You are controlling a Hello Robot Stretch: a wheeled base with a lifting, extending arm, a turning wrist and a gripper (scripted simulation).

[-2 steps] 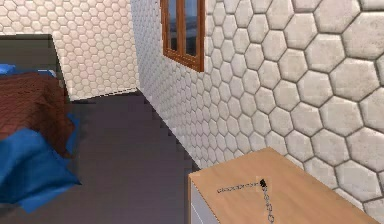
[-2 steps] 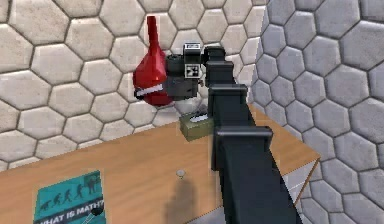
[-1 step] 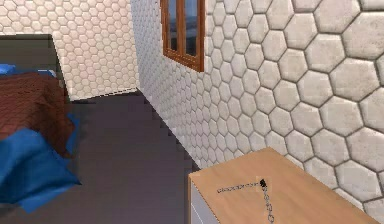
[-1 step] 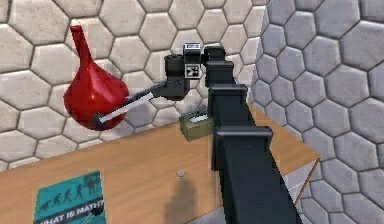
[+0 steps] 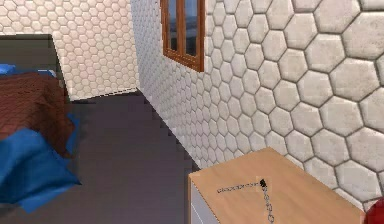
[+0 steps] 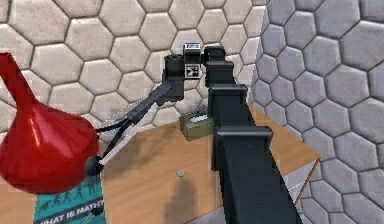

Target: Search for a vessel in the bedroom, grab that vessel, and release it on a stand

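Observation:
A big red vessel [image 6: 40, 135] with a narrow flared neck and a round belly is at the arm side view's left. The arm [image 6: 235, 130] rises from the bottom edge over a wooden stand top [image 6: 170, 195]. The gripper [image 6: 100, 158] reaches down and left, and its thin fingers [image 6: 130, 115] end at the vessel's side. The vessel's bottom overlaps a teal book [image 6: 70, 210] lying on the wood, so I cannot tell whether the gripper holds the vessel. In the forward view, the stand [image 5: 290, 195] is at the bottom right.
A small greenish box [image 6: 195, 125] and a tiny grey thing [image 6: 181, 175] are on the stand. Hexagon-tiled walls [image 5: 280, 80] run close behind it, with a wood-framed window [image 5: 185, 30]. A bed with a brown cover [image 5: 30, 110] and blue blanket [image 5: 30, 165] is left; dark floor [image 5: 130, 150] lies between.

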